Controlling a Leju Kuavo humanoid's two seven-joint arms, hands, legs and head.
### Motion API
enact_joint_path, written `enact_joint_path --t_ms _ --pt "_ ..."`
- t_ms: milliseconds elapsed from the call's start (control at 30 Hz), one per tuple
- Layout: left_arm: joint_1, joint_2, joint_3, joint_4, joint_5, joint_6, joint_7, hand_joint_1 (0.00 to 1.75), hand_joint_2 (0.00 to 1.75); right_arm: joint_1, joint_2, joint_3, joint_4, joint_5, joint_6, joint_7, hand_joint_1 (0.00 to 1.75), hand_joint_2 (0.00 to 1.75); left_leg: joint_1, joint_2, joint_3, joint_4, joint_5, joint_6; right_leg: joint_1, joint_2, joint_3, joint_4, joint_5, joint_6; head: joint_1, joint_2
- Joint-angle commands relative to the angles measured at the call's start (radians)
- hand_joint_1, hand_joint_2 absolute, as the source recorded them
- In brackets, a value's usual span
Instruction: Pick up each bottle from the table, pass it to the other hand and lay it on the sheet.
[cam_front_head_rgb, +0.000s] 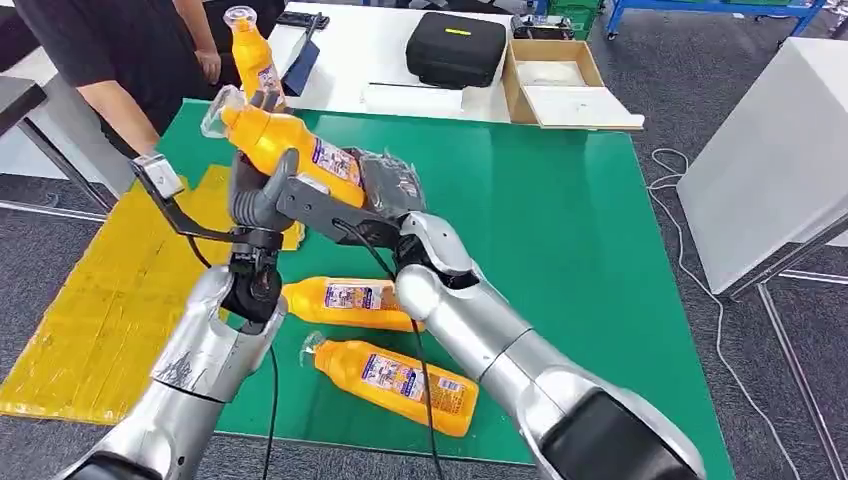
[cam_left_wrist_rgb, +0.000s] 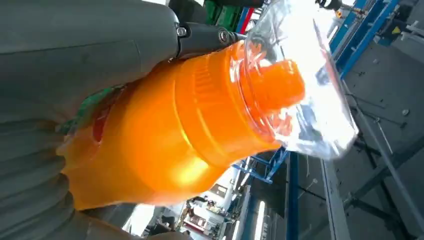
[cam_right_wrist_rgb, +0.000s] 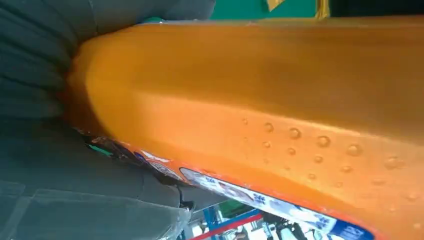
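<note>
Bottle (cam_front_head_rgb: 285, 145) is up in the air over the table's (cam_front_head_rgb: 560, 230) left edge, and both hands hold it: left hand (cam_front_head_rgb: 262, 195) near the neck, right hand (cam_front_head_rgb: 385, 190) at the bottom. This looks like the pass. Next, the giving hand lets go, then the yellow sheet (cam_front_head_rgb: 90, 310).

No word, brand or number can be read anywhere. The held bottle (cam_front_head_rgb: 285, 150) carries a label (cam_front_head_rgb: 335, 160) of white, blue and red print, too small to make out; the right wrist view shows its edge (cam_right_wrist_rgb: 280, 206) blurred. The two bottles lying on the green table, the nearer bottle (cam_front_head_rgb: 395, 378) and the farther bottle (cam_front_head_rgb: 345, 300), and the standing bottle (cam_front_head_rgb: 252, 52) bear similar labels, equally unreadable. The black case (cam_front_head_rgb: 455, 48) has a small yellow tag (cam_front_head_rgb: 457, 31), with no legible writing.
</note>
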Motion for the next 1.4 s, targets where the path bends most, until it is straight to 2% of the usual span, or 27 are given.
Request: enact_joint_path --t_ms 33,100,500,667,700,733,767,800,1400 --pt "-0.015 -0.002 -0.002 0.025 -0.011 0.0 -0.011 0.0 1.75 0.019 0.01 0.319 -0.103 -0.033 0.013 0.019 1.75 1.75 0.002 0.002 0.003 0.0 -0.002 -0.004 0.002 0.001 0.003 0.0 -0.001 -0.003 0.0 0.0" --pt "-0.012 -0.003 0.008 0.024 -0.017 -0.002 -0.016 0.0 1.75 0.021 0.01 0.338 -0.135 -0.032 0.013 0.027 1.69 1.75 0.002 0.0 0.003 0.0 -0.002 -0.004 0.002 -0.001 0.003 0.0 -0.002 -0.003 -0.001 0.0" --pt "0.005 -0.018 0.026 -0.006 -0.049 -0.007 -0.004 0.0 1.75 0.012 0.01 0.313 -0.173 0.002 0.02 0.044 1.73 1.75 0.002 0.0 0.002 0.001 -0.002 -0.004 0.002 -0.001 0.002 0.001 -0.002 -0.003 0.0 0.0" --pt "0.02 -0.004 0.034 -0.036 -0.068 0.002 0.017 0.0 1.75 0.0 0.01 0.28 -0.201 0.015 0.039 0.046 1.73 1.75 0.001 0.0 0.0 0.0 -0.001 -0.003 0.002 -0.001 0.0 0.0 -0.001 -0.002 0.0 0.0" --pt "0.019 0.001 0.038 -0.038 -0.068 0.002 0.017 0.0 1.75 -0.001 0.01 0.28 -0.202 0.015 0.039 0.046 1.73 1.75 0.002 0.0 0.005 0.002 -0.004 -0.007 0.002 -0.001 0.005 0.002 -0.005 -0.005 0.0 0.0" --pt "0.023 0.002 0.041 -0.048 -0.065 0.003 0.018 0.0 1.75 -0.001 0.01 0.281 -0.203 0.016 0.042 0.046 1.69 1.75 0.001 0.0 0.001 0.001 -0.001 -0.003 0.001 0.0 0.0 0.0 -0.001 -0.002 0.0 0.0" --pt "0.031 0.007 0.049 -0.069 -0.062 0.004 0.019 1.48 1.75 0.001 0.01 0.282 -0.202 0.019 0.047 0.042 1.71 1.75 0.002 0.0 0.002 0.001 -0.002 -0.005 0.002 0.0 0.002 0.001 -0.002 -0.003 0.0 0.0" --pt "0.033 0.007 0.05 -0.075 -0.06 0.004 0.019 1.75 1.75 0.002 0.01 0.282 -0.201 0.019 0.048 0.041 1.71 1.75 0.002 0.0 0.002 0.001 -0.002 -0.005 0.002 0.0 0.002 0.001 -0.002 -0.003 0.0 0.0" --pt "0.074 0.028 0.084 -0.141 -0.011 -0.003 0.027 1.75 1.75 0.017 0.01 0.276 -0.177 0.031 0.059 0.026 1.75 1.75 0.002 0.001 0.003 0.0 -0.002 -0.005 0.002 0.0 0.003 0.0 -0.002 -0.003 0.0 0.0"
